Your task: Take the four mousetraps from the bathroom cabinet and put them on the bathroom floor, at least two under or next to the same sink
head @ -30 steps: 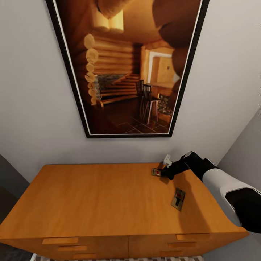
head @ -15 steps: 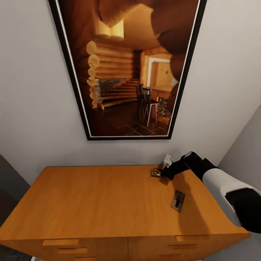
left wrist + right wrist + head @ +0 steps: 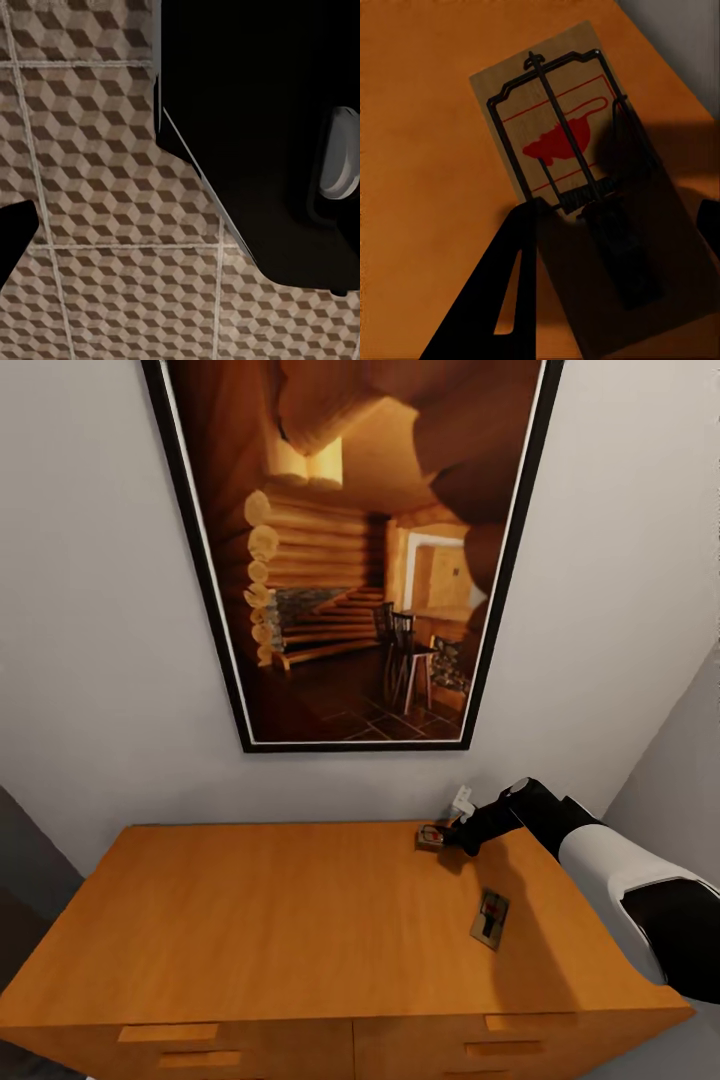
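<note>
On the orange-brown cabinet point(image 3: 250, 930), one mousetrap lies near the right end. Another mousetrap point(image 3: 430, 836) is held in my right gripper, above the cabinet near the back edge. The right wrist view shows this mousetrap point(image 3: 556, 139) between the fingers, above the wood, with its black wire and red mark. The right gripper point(image 3: 615, 214) is closed on the trap, its fingers point(image 3: 506, 292) at the trap's sides. The other mousetrap point(image 3: 490, 919) lies closer to the front. My left gripper point(image 3: 16, 234) hangs over the cube-patterned bathroom floor point(image 3: 105, 180); one dark fingertip shows, far out at the frame's edge.
A large black-framed picture point(image 3: 350, 550) of a log-cabin interior hangs on the grey wall behind the cabinet. A small white part of my right gripper shows just beyond the wrist. A side wall closes in at the right. The robot's dark body point(image 3: 255, 112) stands over the tiles.
The whole head view has shifted slightly, so the camera moved. My right arm and the held mousetrap keep their places relative to each other; the other mousetrap shifts with the cabinet.
</note>
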{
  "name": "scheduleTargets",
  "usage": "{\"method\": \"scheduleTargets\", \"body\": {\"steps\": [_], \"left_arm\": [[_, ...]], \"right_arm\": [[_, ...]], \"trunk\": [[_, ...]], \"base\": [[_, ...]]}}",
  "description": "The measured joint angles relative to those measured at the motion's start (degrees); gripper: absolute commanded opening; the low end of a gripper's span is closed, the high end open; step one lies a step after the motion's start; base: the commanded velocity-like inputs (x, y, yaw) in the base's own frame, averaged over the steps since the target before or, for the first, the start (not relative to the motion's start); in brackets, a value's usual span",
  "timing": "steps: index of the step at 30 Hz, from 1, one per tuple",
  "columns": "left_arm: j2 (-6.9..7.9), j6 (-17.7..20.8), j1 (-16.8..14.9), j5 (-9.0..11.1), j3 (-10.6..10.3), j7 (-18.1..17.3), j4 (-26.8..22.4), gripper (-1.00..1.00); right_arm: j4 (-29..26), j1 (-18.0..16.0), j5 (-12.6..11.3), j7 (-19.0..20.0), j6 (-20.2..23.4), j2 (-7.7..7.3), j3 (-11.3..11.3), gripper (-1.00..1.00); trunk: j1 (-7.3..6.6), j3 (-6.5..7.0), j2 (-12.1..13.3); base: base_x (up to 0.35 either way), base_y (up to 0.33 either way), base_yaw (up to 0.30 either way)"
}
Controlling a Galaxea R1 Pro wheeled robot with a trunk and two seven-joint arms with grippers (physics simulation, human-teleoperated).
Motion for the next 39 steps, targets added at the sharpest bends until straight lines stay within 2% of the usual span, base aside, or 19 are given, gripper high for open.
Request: {"method": "scheduleTargets", "body": {"steps": [21, 27, 39], "left_arm": [[0.04, 0.0, 0.0, 0.0, -0.08, 0.0, 0.0, 1.0], [0.01, 0.0, 0.0, 0.0, -0.09, 0.0, 0.0, 1.0], [0.01, -0.01, 0.0, -0.01, -0.1, 0.0, 0.02, 1.0]], "right_arm": [[0.0, 0.0, 0.0, 0.0, 0.0, 0.01, 0.01, -1.0], [0.0, 0.01, 0.01, -0.08, -0.03, 0.02, 0.01, -1.0], [0.0, 0.04, 0.04, -0.18, -0.07, -0.01, 0.02, -1.0]], "trunk": [[0.0, 2.0, 0.0], [0.01, 2.16, 0.01], [0.04, 2.17, 0.01]], "base": [[0.0, 0.0, 0.0], [-0.019, 0.0, 0.0], [-0.3, 0.0, 0.0]]}}
